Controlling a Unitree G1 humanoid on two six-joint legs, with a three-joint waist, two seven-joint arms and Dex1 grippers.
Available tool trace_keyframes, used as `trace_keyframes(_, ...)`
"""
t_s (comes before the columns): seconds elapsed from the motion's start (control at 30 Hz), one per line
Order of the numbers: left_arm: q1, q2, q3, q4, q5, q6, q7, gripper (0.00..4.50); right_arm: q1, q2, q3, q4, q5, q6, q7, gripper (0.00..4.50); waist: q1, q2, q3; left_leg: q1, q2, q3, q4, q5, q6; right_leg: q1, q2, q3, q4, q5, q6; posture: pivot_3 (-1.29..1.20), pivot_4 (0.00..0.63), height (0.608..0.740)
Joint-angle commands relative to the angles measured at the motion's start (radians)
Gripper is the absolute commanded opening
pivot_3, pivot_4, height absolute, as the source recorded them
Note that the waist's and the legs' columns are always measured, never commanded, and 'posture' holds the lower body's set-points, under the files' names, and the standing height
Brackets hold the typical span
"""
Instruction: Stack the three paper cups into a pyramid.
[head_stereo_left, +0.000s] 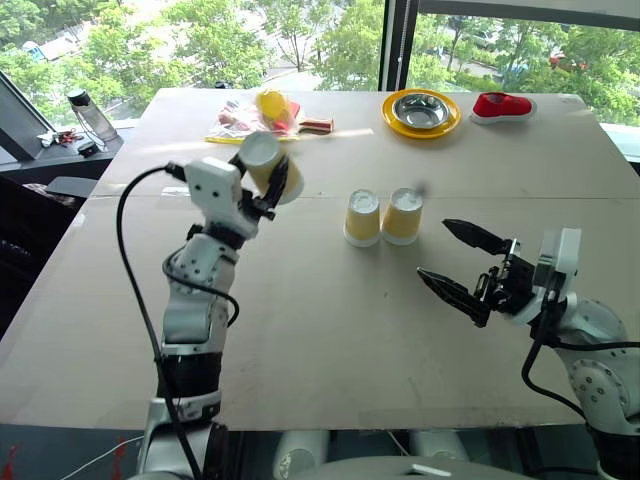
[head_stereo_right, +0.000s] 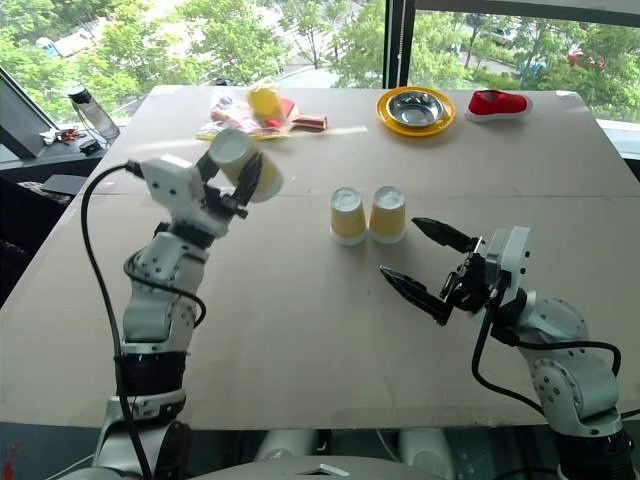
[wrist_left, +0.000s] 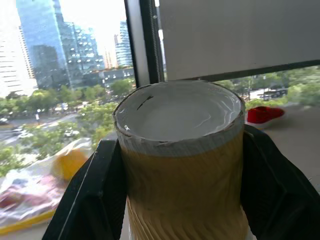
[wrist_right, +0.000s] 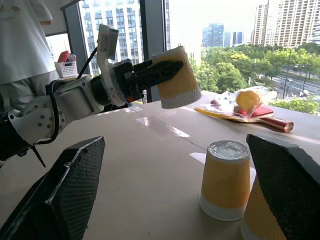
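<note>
While apparently empty, one cup pinched in left hand; right hand agape.

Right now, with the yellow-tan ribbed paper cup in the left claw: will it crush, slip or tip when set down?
The yellow-tan ribbed paper cup probably dents easily: thin paper, pinched across its sides by the left claw. Its ribbing likely resists slipping. It is held tilted, so it may tip unless levelled before landing on the two upturned cups.

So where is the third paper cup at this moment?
In the left eye view the third paper cup is held above the table in the left hand, left of the two upside-down cups standing side by side.
</note>
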Motion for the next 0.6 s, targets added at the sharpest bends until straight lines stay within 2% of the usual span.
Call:
trace_keyframes(0.03,-0.167,-0.006,-0.077,0.082,-0.067,0.088,-0.148,2.34,0.032,0.013,-0.074,-0.008,-0.034,-0.067,-0.040,4.50,0.000,0.000,0.000,0.000,0.000,-0.001,0.000,0.000,0.000,0.000,0.000,-0.001,0.000,0.000,0.000,0.00,0.150,0.740)
trace_keyframes(0.13,-0.279,-0.030,-0.120,0.214,-0.056,0.108,-0.217,2.34,0.065,0.023,-0.090,-0.016,-0.056,-0.098,-0.056,4.50,-0.001,0.000,0.000,0.000,0.000,-0.002,-0.001,0.000,0.000,0.000,0.001,-0.002,0.000,0.000,0.000,0.00,0.150,0.740)
trace_keyframes(0.27,-0.346,-0.044,-0.148,0.320,-0.034,0.111,-0.270,2.34,0.112,0.044,-0.093,-0.050,-0.071,-0.114,-0.093,4.50,-0.024,0.001,0.001,0.000,0.000,-0.002,-0.001,0.000,0.000,0.000,0.002,-0.001,0.000,0.000,0.000,0.00,0.150,0.740)
trace_keyframes(0.6,-0.370,-0.033,-0.166,0.380,-0.015,0.124,-0.365,2.34,0.173,0.053,-0.092,-0.121,-0.093,-0.109,-0.164,4.50,-0.023,0.002,0.002,0.000,0.000,-0.002,-0.001,0.000,0.000,0.000,0.002,-0.001,0.000,0.000,0.000,0.00,0.150,0.740)
